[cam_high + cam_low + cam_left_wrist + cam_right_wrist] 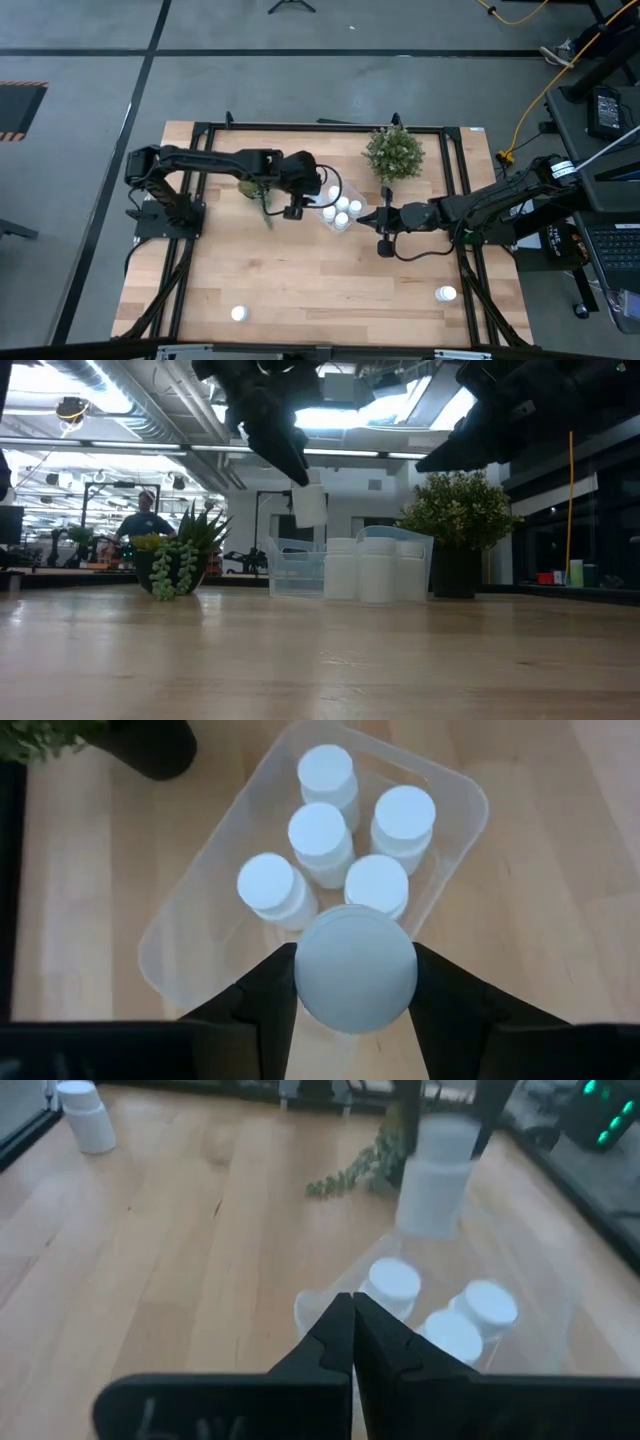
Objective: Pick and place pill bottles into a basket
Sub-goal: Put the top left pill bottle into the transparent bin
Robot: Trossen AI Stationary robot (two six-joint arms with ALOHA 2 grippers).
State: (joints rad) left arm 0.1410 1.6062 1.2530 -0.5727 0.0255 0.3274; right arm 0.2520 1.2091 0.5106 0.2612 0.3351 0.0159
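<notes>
With five bottles [320, 835] basketed; one gripped

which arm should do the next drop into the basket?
Left. The left gripper already holds a pill bottle above the basket; the right gripper is shut and empty beside it.

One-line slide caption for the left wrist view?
Left claw holds a small white cylindrical pill bottle above the translucent clear plastic basket, where five white bottles already stand.

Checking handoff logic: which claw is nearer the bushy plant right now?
Right. The right claw sits shut just below the bushy plant, beside the basket. The left claw holds a pill bottle over the basket's far side.
</notes>
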